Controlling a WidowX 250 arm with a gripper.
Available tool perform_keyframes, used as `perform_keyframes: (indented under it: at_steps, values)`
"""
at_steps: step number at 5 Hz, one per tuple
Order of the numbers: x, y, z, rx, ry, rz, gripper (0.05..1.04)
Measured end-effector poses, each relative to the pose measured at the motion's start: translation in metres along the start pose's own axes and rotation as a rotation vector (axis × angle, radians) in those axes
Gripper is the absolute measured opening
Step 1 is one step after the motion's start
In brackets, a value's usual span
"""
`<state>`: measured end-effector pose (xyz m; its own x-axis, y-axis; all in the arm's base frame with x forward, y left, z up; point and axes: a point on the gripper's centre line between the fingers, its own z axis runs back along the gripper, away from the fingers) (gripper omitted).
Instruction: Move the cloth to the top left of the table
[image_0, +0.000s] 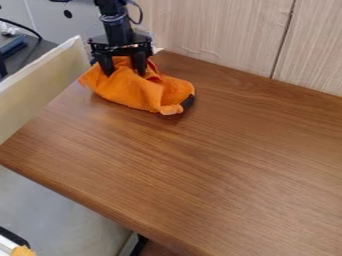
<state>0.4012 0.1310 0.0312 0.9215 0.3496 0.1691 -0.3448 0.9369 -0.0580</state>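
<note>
Wooden tabletop (220, 190) lies nearest, and farther back the gripper (124, 72) has its jaws spread, touching the orange cloth (137, 94).

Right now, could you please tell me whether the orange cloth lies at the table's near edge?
No, the orange cloth lies at the far left corner of the table, under the gripper.

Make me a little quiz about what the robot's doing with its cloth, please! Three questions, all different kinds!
1. What colour is the cloth?
a) blue
b) orange
c) green

2. True or false: the pincer is down at the cloth, near the far edge of the table.

3. Flat or rumpled? Fill the gap: the cloth on the table is ____.

Key: 1. b; 2. true; 3. rumpled
</note>
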Motion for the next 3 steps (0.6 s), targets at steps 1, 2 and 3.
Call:
perform_keyframes:
  at_steps: [1, 2, 3]
  values:
    - [0.005, -0.004, 0.021, -0.009, -0.015, -0.025, 1.0]
    - [0.011, -0.004, 0.053, 0.004, -0.075, -0.042, 1.0]
    - [0.006, -0.001, 0.073, 0.024, -0.107, -0.034, 1.0]
